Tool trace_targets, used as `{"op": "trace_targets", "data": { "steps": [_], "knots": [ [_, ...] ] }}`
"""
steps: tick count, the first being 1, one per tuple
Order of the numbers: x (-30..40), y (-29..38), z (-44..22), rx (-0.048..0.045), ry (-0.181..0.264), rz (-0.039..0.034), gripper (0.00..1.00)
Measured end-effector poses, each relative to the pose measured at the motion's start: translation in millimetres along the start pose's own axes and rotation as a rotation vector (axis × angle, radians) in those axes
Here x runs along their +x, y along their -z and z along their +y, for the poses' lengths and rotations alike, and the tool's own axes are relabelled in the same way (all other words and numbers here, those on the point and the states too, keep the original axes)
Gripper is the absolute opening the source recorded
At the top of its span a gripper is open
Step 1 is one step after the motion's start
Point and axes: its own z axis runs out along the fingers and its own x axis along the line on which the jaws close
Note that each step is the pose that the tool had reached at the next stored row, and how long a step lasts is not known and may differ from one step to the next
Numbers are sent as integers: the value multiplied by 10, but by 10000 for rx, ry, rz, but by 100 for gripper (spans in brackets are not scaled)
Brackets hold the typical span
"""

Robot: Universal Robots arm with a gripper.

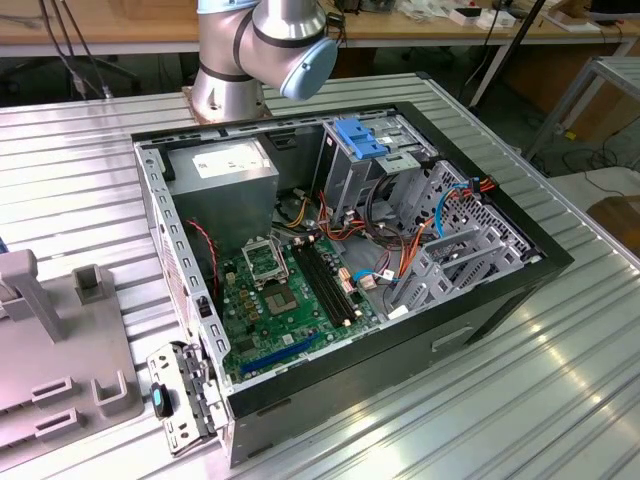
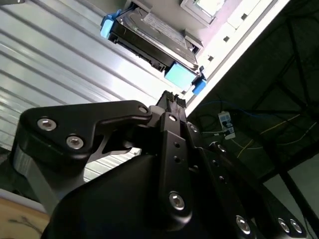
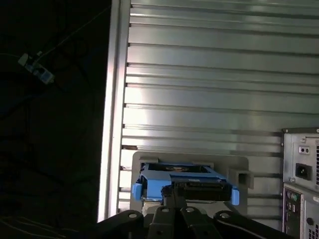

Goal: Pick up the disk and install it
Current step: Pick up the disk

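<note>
The disk [image 3: 185, 180] is a dark flat drive in a blue carrier rail. It rests in a grey holder [image 3: 239, 164] on the ribbed metal table. In the second wrist view the disk [image 2: 149, 35] lies at an angle, with blue rail ends at both sides. My gripper [image 3: 175, 193] hangs high above the disk, fingers drawn together with nothing between them. Its tip [image 2: 172, 99] stands well above the disk's blue end, not touching it.
The open computer case [image 1: 500, 290] lies on its side on the table, with a light-blue latch [image 1: 360, 136] over the drive cage and a grey power supply [image 1: 222, 170]. The case's rear panel [image 3: 301, 174] stands close beside the holder. The table edge [image 3: 110, 124] drops off nearby.
</note>
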Motion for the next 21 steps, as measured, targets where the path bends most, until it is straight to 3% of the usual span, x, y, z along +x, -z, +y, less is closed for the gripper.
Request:
{"op": "trace_targets", "data": {
  "steps": [3,8,11,15,19,21],
  "knots": [
    [4,0,1,-10,406,18,11],
    [6,0,1,-38,1543,68,11],
    [6,0,1,-59,2427,108,11],
    [7,-1,1,-97,3949,175,11],
    [7,-1,1,-117,4780,212,11],
    [8,-1,1,-136,5561,247,11]
  ]
}}
